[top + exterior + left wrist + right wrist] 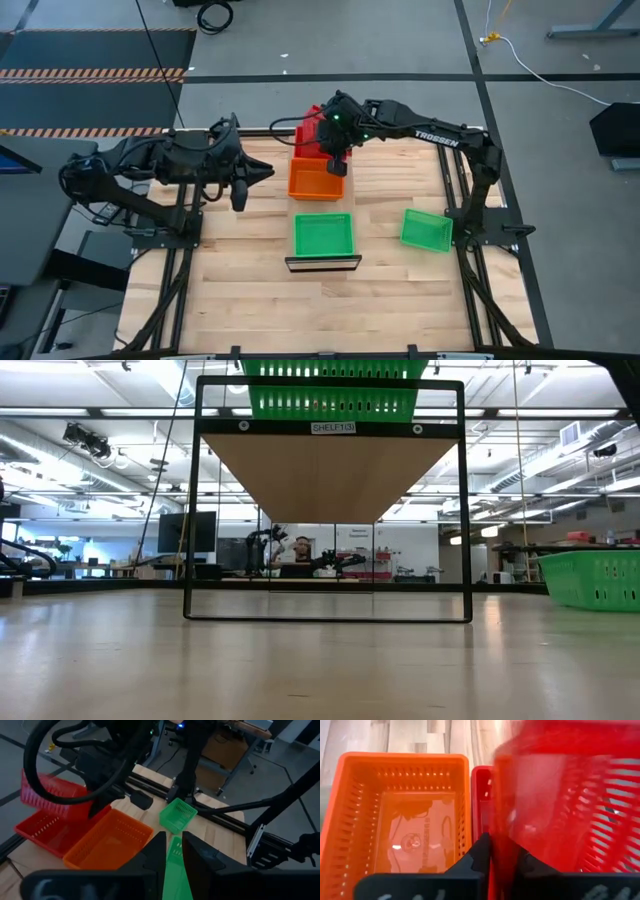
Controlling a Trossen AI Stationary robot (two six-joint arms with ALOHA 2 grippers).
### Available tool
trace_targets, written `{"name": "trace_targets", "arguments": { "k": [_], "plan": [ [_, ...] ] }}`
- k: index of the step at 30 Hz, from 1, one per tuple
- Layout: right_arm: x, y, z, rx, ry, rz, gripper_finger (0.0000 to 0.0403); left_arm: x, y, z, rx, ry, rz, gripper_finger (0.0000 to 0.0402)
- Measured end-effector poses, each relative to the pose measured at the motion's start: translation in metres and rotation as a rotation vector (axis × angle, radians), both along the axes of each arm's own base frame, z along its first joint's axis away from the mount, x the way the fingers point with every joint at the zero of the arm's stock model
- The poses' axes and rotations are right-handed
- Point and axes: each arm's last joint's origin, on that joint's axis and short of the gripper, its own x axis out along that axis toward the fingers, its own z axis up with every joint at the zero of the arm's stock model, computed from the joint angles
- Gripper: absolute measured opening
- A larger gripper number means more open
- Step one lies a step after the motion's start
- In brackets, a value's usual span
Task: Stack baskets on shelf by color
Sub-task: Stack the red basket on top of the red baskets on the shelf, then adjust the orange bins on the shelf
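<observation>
Red mesh fills the right wrist view: the right gripper (pixel 501 851) pinches the wall of a red basket (pixel 560 795), one finger inside the wall and one outside, and holds it tilted above another red basket (pixel 309 141) lying at the far edge of the table. Just beside those fingers, on the near side, sits an orange basket (pixel 318 181), empty and resting flat. Beyond it, toward the front of the table, a green basket (pixel 323 234) lies on the shelf (pixel 322 263); the low view shows what looks like two green baskets nested there, though the picture's top edge cuts them off. One more green basket (pixel 427 229) stands alone, well apart from either gripper, on the right side of the table. The left gripper (pixel 240 192) hangs over the left part of the table holding nothing, its fingers spread a little apart with the green pile showing between them in its wrist view. As a judgement, the job is in its middle: green is partly piled on the shelf, red is being gathered, and the orange pile, the loose green basket and any baskets not visible are left to do.
</observation>
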Motion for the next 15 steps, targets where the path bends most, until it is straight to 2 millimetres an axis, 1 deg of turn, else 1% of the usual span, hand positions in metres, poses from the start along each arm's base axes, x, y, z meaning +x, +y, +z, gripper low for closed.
{"name": "trace_targets", "arguments": {
  "k": [5, 11, 13, 15],
  "plan": [
    [0.000, 0.000, 0.000, 0.001, 0.002, 0.001, 0.0064, 0.000, 0.000, 0.000, 0.002, -0.002, 0.004, 0.0071],
    [0.000, -0.001, 0.000, -0.018, 0.003, -0.006, 0.0100, 0.000, 0.000, 0.000, 0.001, -0.003, 0.005, 0.0065],
    [-0.002, -0.001, 0.003, -0.039, 0.012, -0.025, 0.0109, 0.000, 0.000, 0.000, -0.004, -0.005, 0.007, 0.0064],
    [-0.005, -0.001, 0.013, -0.058, 0.016, -0.042, 0.0115, 0.000, 0.000, 0.000, -0.007, -0.006, 0.008, 0.0065]
  ]
}}
